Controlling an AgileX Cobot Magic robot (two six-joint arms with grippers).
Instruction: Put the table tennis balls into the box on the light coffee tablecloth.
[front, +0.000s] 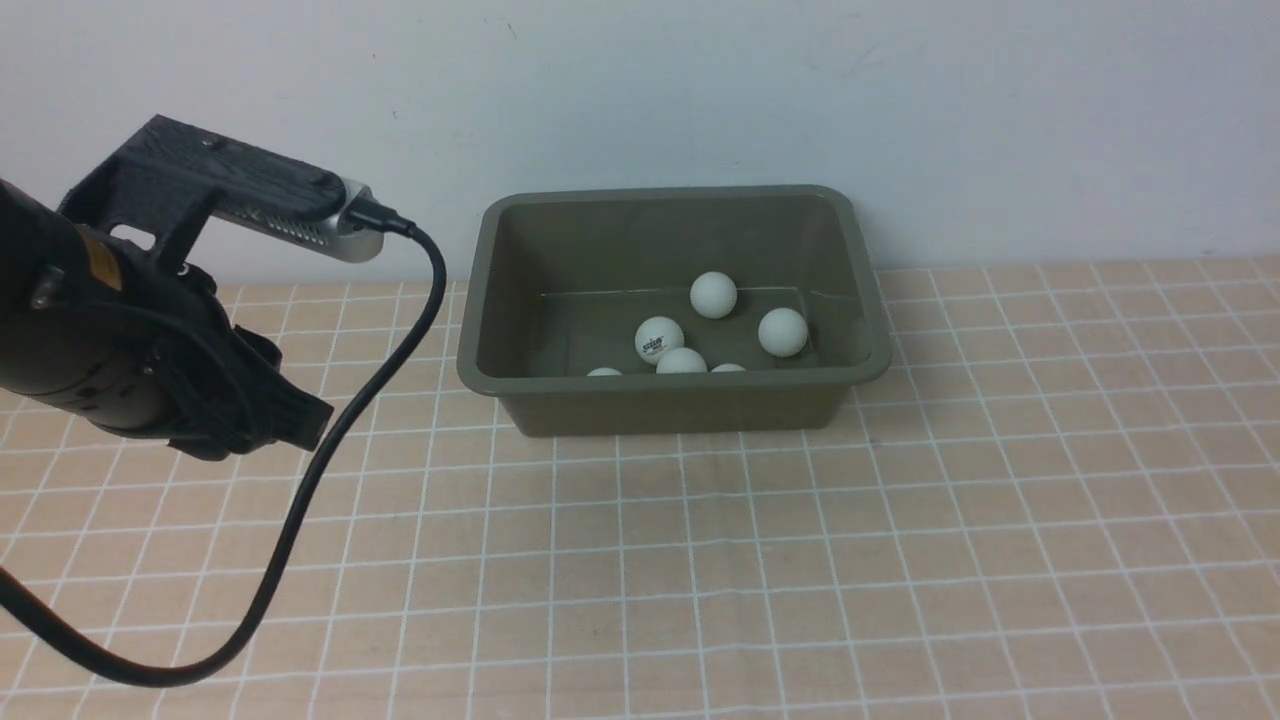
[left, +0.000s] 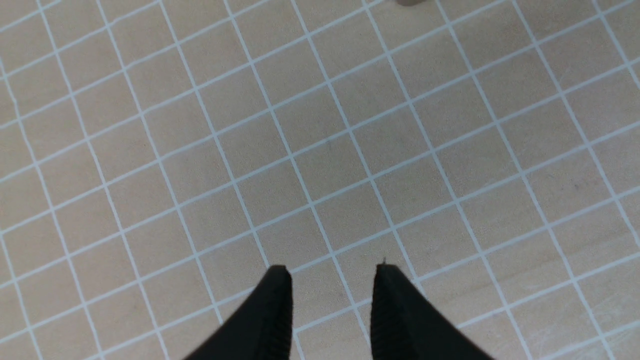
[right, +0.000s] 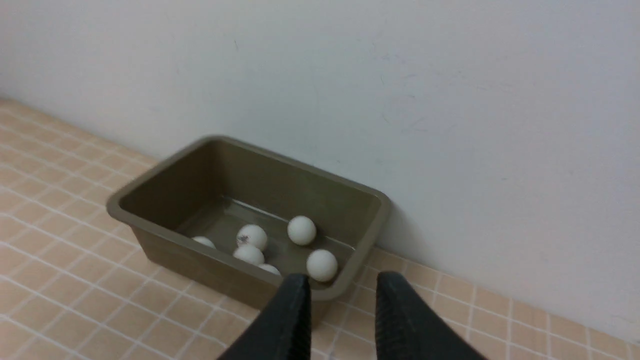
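Nearest to the robot is the cloth (front: 760, 560), peach-tan w/ thin white grid lines, covering the whole table.

Left gripper (left: 332, 272) hangs over bare cloth on the left side, well apart from the box. In left wrist view its two black fingers (left: 272, 310) stand a little apart w/ only cloth showing between them; it holds nothing. A black cable (front: 330, 450) loops from the arm down to the cloth.

Right gripper (right: 342, 280) is seen only in its own wrist view, in the air, pointing toward the box. Its fingers show a narrow gap there w/ nothing between; it is partly open and empty.

Farther back, close to the white wall (front: 640, 90), stands the olive-green box (front: 480, 300) on the cloth. All six white balls lie inside on its floor: one w/ dark logo (front: 659, 339), one behind it (front: 713, 295), one to the right (front: 782, 332), and three near the front wall (front: 682, 361), partly hidden by the rim.
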